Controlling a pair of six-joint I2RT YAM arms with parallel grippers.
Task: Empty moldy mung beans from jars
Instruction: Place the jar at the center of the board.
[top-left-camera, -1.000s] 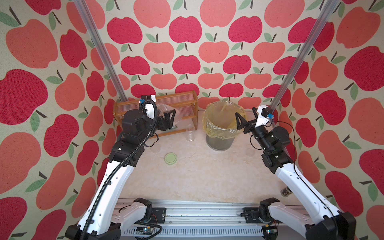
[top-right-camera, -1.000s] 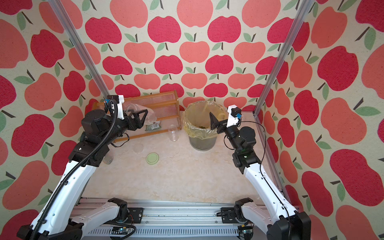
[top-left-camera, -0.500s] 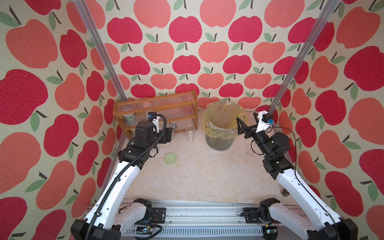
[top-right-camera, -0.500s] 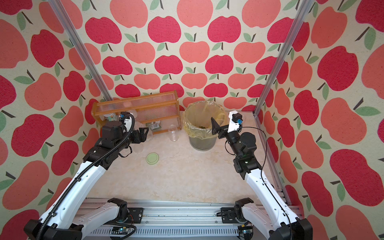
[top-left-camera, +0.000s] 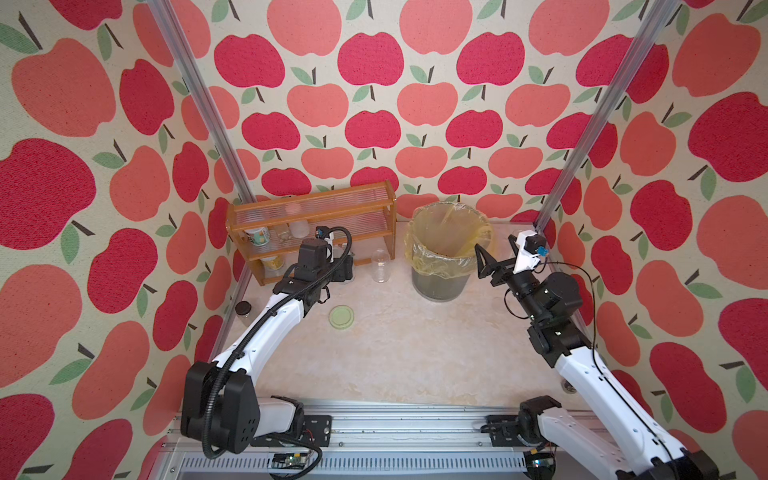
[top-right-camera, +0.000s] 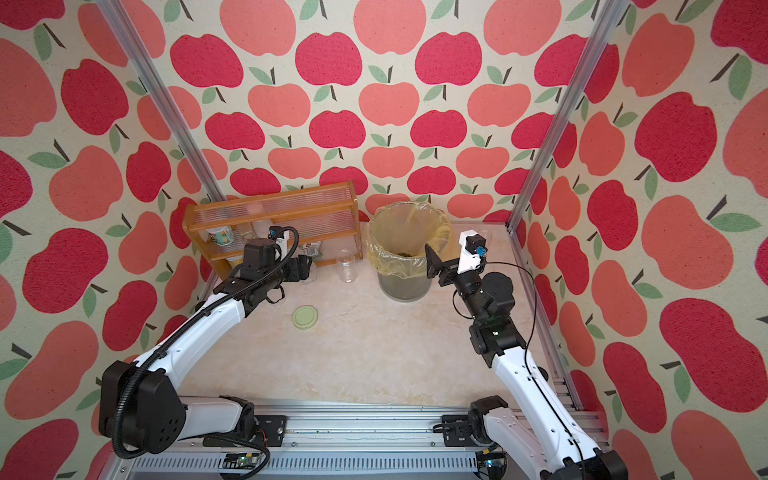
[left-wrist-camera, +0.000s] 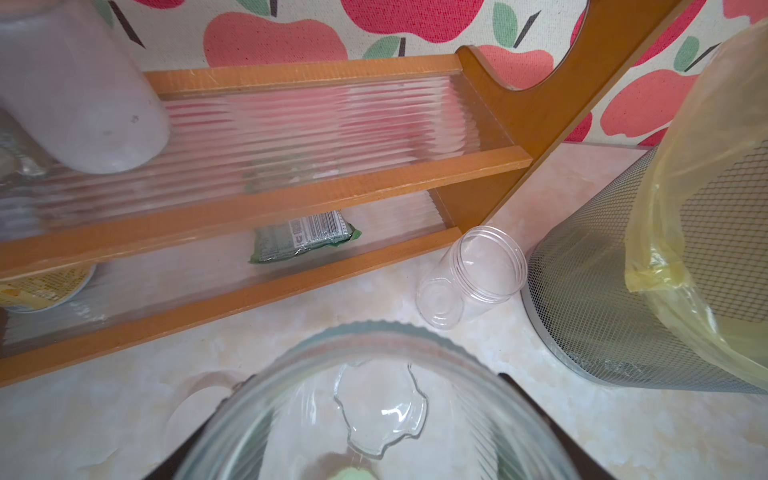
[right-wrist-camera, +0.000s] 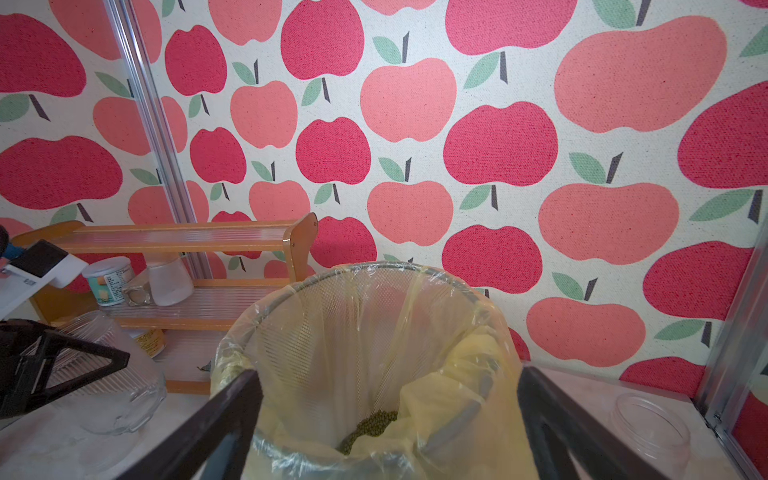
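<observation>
Apple-print walls close in a pale marbled tabletop (top-left-camera: 415, 353), with a wooden rack (top-left-camera: 316, 199) at the back left and a mesh bin (top-left-camera: 440, 286) beside it, lined with a yellow bag (top-left-camera: 419, 253). Beans (right-wrist-camera: 370, 424) lie in a small olive heap at the bottom of that bag; none show in any of the jars. The left gripper (top-right-camera: 300, 267) sits low in front of the rack, its fingers clamped on either side of the squat jar (left-wrist-camera: 382, 411), which is tipped well over with its mouth toward the wrist (whether its base touches the tabletop I cannot tell). The jar's pale green lid (top-left-camera: 341, 317) lies flat on the tabletop, apart from it and nearer the arm bases. The tube (top-left-camera: 380, 266) stands upright and open-mouthed just beside the rack's right end, between rack and bin, touching neither in both top views. The short jar (right-wrist-camera: 652, 428) stands open and clear in the back right corner, behind the right arm. The right gripper (top-left-camera: 486, 264) hangs with its fingers spread wide and nothing between them, just beside the bin's rim and pointing across the bag. A green packet (left-wrist-camera: 303, 241) lies on the rack's lower shelf, and a brown-capped jar (top-left-camera: 243, 308) stands at the left wall.
</observation>
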